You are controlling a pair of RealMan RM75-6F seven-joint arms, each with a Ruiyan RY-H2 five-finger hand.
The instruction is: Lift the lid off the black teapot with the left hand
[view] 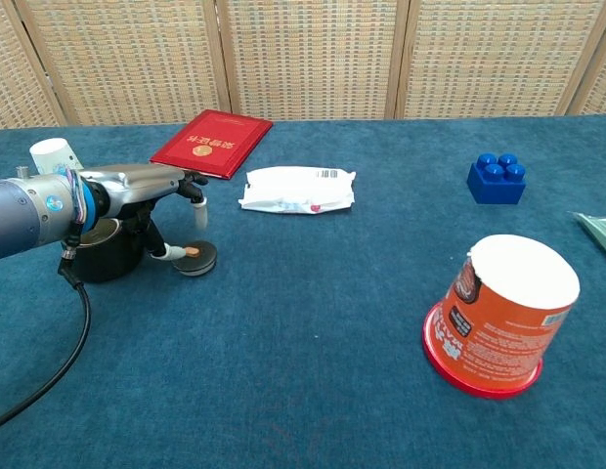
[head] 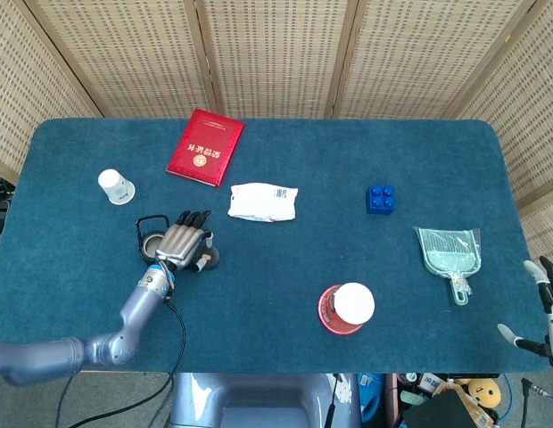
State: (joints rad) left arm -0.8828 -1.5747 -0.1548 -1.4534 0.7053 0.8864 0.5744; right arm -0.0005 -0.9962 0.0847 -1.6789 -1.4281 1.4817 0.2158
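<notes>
Fingers (view: 197, 210) of left hand (head: 184, 243) open around one lid (view: 194, 258) down on counter (head: 285, 259) — beside one black teapot (view: 106, 252); right hand (head: 544, 308) released.

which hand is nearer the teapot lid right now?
Left. The left hand hovers right over the lid, which lies on the table beside the black teapot. The right hand is far off at the table's opposite edge.

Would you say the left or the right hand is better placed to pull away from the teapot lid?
Left: the left hand is open around the lid on the table beside the black teapot; the right hand is far off.
</notes>
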